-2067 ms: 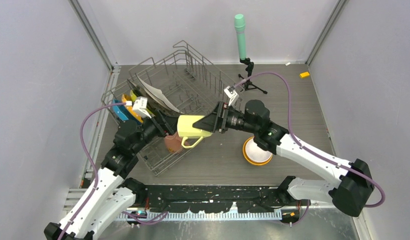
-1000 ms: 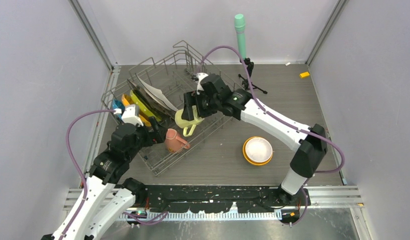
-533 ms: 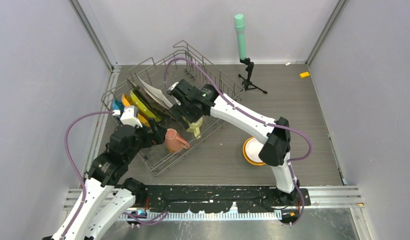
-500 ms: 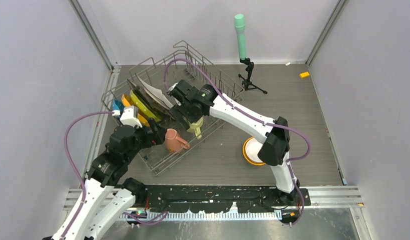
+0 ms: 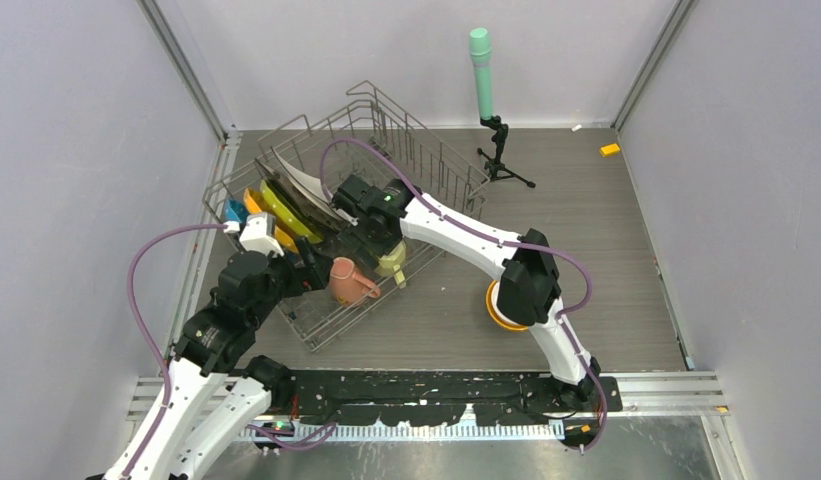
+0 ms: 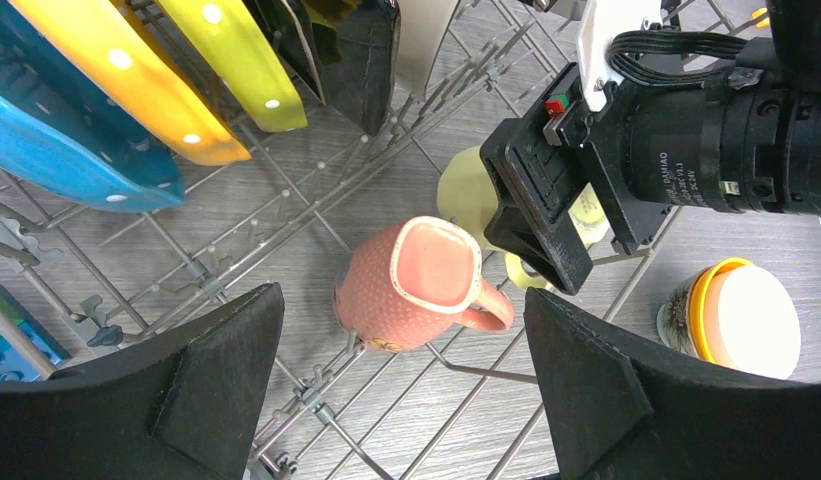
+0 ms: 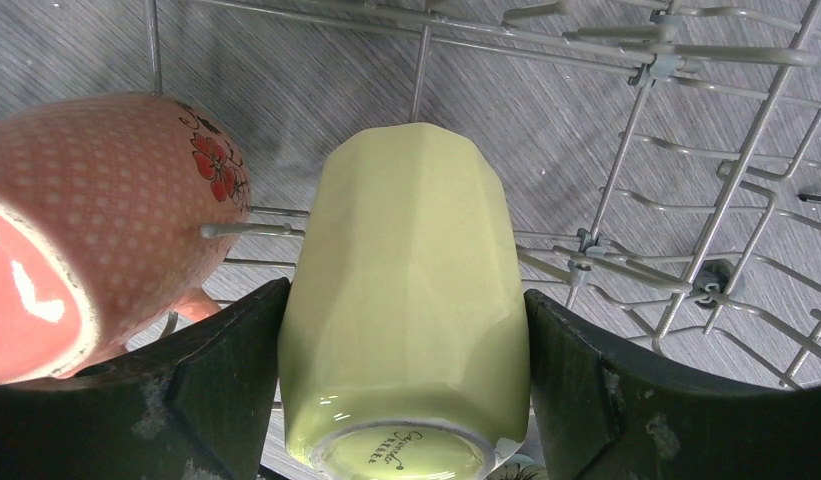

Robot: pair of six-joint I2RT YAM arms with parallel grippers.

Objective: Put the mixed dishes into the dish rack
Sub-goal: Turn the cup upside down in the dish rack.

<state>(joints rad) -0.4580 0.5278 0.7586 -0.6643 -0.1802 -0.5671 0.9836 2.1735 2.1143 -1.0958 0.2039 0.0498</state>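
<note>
Right gripper (image 7: 404, 292) clamped wide on pale-yellow mug (image 7: 406, 200), fingers on both sides, mug base toward wrist camera, down among dish rack (image 5: 441, 165) tines. Pink mug (image 6: 411, 285) just beside it inside rack, mouth down. Left gripper (image 6: 401, 293) spread wide, empty, hanging over pink mug. Blue plate (image 6: 76, 150), orange plate (image 6: 126, 80), yellow-green plate (image 6: 241, 60) on edge in left rows; white square plate (image 5: 306, 185) next. Orange bowl (image 6: 698, 310) with white bowl (image 6: 751, 320) inside, on table (image 5: 586, 200) outside rack.

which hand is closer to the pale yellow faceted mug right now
Right. The right hand grips the pale yellow faceted mug between its fingers inside the grey wire dish rack; the left hand hovers open above the pink dotted mug beside it.
</note>
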